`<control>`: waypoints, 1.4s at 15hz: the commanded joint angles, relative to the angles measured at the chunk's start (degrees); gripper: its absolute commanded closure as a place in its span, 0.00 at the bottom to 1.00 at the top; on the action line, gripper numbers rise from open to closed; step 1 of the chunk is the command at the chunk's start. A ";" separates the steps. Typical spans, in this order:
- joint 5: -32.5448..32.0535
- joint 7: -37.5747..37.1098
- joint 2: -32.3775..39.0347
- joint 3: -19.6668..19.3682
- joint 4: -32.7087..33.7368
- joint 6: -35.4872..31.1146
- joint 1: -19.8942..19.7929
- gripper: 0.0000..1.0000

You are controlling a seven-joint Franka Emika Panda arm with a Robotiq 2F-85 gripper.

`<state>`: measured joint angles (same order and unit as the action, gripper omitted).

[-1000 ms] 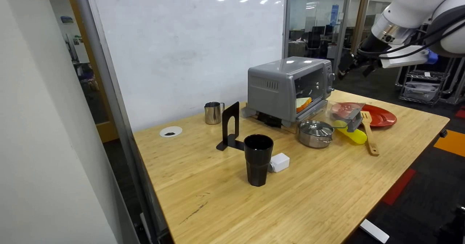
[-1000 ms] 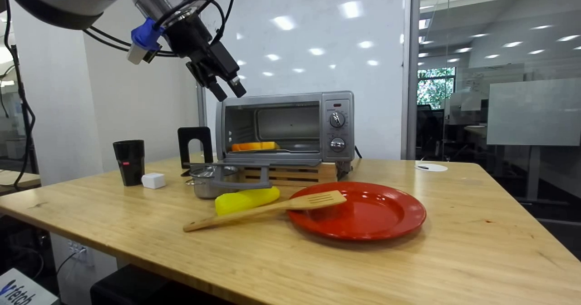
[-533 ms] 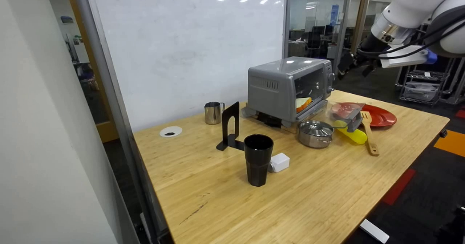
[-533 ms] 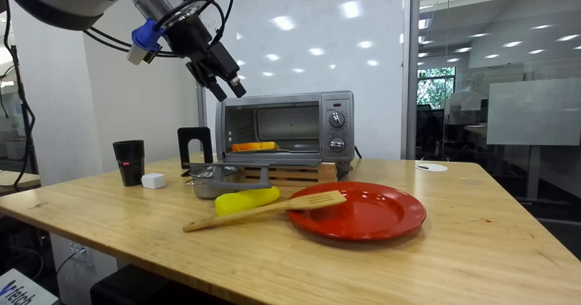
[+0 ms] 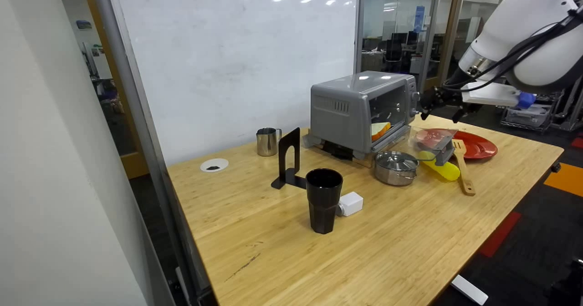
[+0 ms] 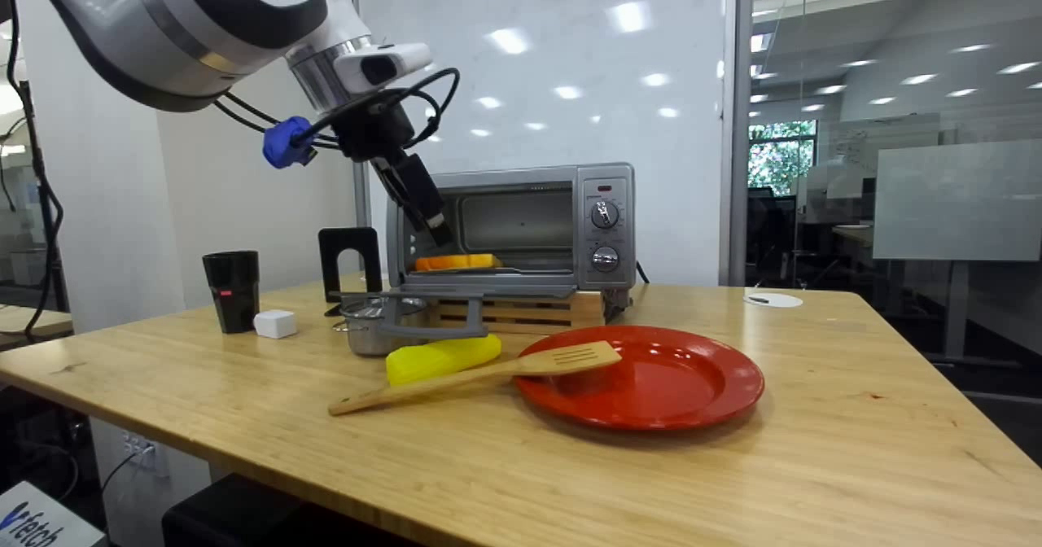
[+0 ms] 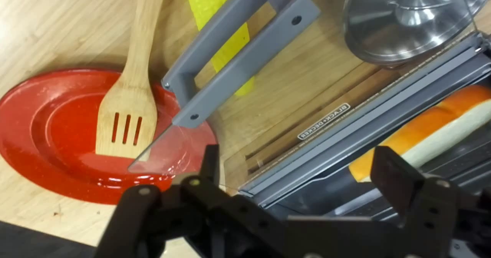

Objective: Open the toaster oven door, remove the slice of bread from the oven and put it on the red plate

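Held the gripper [image 7: 297, 156] wide and empty in front of the toaster oven [image 5: 339, 114]; saw the slice of bread [image 7: 429, 131] just inside. Seemed apt to bump the lowered toaster oven door [image 7: 247, 60] by reaching low, or shove the slice deeper by reaching crooked.

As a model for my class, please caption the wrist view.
Fingers apart, toaster oven door lowered, slice of bread inside, and a slotted wooden spatula resting on the red plate.
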<state>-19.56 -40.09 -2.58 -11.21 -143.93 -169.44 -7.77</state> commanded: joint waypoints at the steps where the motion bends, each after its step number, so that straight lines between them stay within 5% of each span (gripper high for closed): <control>1: 10.86 5.57 5.91 0.01 1.47 -5.16 1.04 0.00; 12: 41.84 22.08 9.68 9.28 7.71 -6.84 -0.38 0.00; 21: 48.76 27.25 17.97 10.96 15.31 -6.50 -2.93 0.00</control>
<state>26.69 -15.73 11.70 -2.36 -132.17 -175.93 -8.17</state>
